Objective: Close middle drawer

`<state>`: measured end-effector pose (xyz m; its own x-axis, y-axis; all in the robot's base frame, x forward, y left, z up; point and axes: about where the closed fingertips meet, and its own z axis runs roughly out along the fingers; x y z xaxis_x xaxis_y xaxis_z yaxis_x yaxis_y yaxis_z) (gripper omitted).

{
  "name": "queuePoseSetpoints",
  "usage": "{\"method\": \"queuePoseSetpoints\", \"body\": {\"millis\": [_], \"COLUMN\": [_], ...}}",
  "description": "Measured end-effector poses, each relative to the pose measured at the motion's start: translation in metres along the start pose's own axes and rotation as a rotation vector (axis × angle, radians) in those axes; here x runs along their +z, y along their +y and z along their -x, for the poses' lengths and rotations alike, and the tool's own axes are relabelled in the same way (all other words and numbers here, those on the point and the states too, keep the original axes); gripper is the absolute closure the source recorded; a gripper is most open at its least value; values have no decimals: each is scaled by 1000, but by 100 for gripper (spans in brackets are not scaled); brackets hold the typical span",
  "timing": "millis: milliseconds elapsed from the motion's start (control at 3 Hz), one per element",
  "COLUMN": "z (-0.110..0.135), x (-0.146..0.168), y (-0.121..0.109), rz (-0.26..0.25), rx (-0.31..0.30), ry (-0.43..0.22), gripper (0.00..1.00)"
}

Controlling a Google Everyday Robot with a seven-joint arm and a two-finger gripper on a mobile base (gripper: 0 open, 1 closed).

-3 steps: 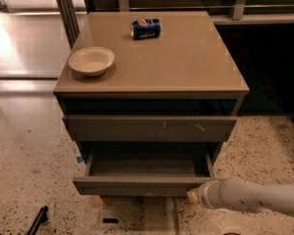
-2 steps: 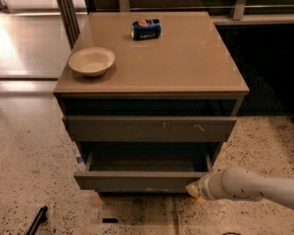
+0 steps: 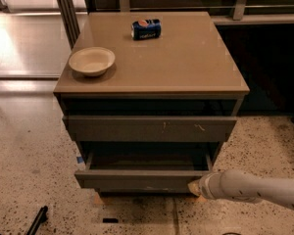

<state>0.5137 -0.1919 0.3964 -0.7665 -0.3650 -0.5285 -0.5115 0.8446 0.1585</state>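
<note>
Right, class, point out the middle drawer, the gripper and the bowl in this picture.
middle drawer [image 3: 137,179]: camera view, middle of its pulled-out front panel.
gripper [image 3: 195,187]: camera view, the arm's tip at that front panel's right end.
bowl [image 3: 91,60]: camera view, its pale inside.

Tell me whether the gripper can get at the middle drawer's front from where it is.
Probably yes. The gripper sits low at the right end of the front of the open middle drawer, apparently touching it; nothing stands between them.
</note>
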Motion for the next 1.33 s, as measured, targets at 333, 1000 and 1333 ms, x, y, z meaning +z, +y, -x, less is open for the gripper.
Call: {"method": "queuePoseSetpoints", "body": {"millis": [333,1000,1333], "z": [-3,15,36], "x": [13,19,19], "y": [-31,-71,-98], "rz": [-54,-113,-150], "rx": [19,2,-12], "ry": [-20,-35,-59], "gripper": [100,100,100]}}
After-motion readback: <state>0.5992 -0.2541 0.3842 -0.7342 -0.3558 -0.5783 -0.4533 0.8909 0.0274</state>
